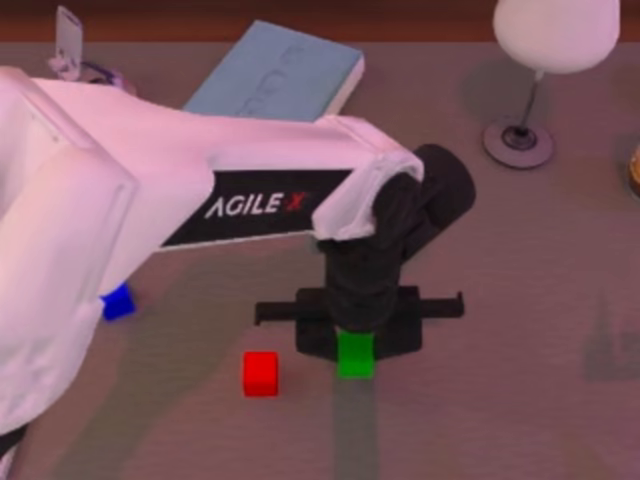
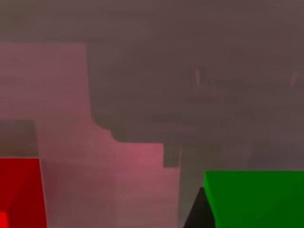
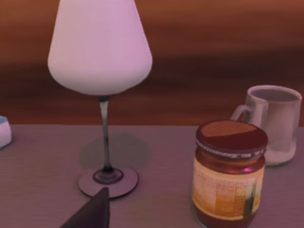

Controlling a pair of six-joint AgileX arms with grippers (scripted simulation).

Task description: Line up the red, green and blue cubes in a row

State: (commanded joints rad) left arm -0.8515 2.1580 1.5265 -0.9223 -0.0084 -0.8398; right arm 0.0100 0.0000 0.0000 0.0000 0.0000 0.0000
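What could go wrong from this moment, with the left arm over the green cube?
The left gripper sits at the green cube, close beside the red cube; any sideways move might knock red askew. The blue cube lies half hidden under the left arm, so fetching it may be awkward.

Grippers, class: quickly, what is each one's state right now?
Left gripper: over the small bright green cube; grip cannot be told.
Right gripper: fingers not readable.

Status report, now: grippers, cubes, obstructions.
Left gripper down over green cube, grip not confirmed. Right arm out of the top view. Red cube beside green, apart; blue cube off to the left under the arm. Nothing between red and green.
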